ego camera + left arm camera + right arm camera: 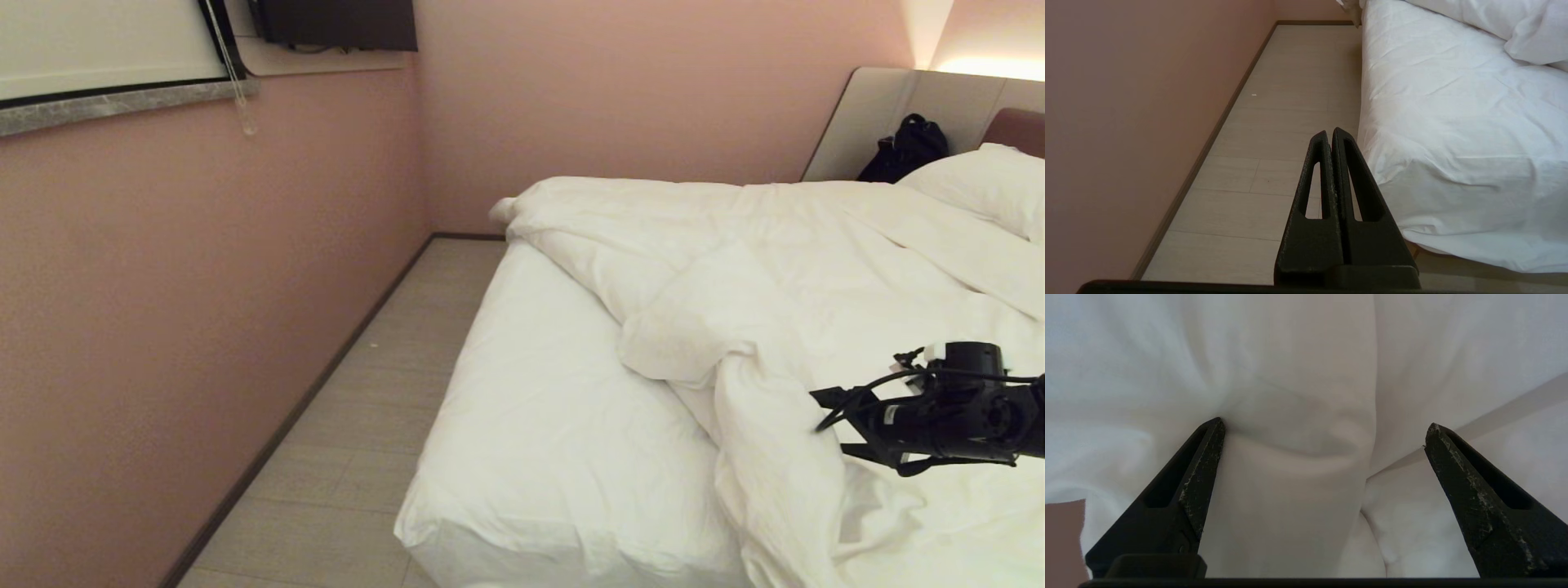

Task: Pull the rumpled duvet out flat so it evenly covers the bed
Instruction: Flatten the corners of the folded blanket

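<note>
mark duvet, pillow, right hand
duvet (718, 269): head view, rumpled middle fold.
pillow (992, 184): head view, its top face.
right hand (1323, 430): right wrist view, midway between open fingertips.

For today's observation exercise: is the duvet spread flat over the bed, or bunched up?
Bunched up. The duvet lies in thick folds, leaving the bed's near-left sheet bare.
</note>
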`<state>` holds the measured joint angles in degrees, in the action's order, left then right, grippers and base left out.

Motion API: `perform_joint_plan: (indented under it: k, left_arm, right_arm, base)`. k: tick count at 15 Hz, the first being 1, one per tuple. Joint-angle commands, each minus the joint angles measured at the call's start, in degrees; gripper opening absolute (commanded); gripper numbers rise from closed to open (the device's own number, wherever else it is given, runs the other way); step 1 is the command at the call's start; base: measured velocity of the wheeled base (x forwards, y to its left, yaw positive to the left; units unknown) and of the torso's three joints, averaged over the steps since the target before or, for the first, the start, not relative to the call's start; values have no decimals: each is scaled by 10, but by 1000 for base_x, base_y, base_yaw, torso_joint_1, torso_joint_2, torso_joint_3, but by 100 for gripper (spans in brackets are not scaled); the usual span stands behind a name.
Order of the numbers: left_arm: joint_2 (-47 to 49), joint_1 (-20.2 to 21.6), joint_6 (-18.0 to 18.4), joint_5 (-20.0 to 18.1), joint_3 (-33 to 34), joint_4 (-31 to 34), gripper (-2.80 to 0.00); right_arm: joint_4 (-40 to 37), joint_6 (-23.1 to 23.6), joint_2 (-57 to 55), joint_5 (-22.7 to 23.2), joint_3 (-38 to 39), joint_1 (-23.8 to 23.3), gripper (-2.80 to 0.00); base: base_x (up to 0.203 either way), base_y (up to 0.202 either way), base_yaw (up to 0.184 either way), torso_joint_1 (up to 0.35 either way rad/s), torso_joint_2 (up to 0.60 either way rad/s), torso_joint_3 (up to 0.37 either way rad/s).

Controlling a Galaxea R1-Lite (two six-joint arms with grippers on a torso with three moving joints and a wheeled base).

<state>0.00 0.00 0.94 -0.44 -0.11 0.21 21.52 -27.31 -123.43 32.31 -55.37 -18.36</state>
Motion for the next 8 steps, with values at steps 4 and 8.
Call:
perform_joint_plan:
  k: [4, 8]
  left_arm:
    - [0, 0, 0, 0, 0, 0, -280]
    - [0, 0, 0, 0, 0, 0, -280]
  right_arm:
    - [4, 0, 1, 4, 3, 0, 0]
    - [5, 1, 31, 9, 25, 1, 0]
  base:
    - [0, 0, 0, 0, 0, 0]
    - [0, 0, 0, 0, 0, 0]
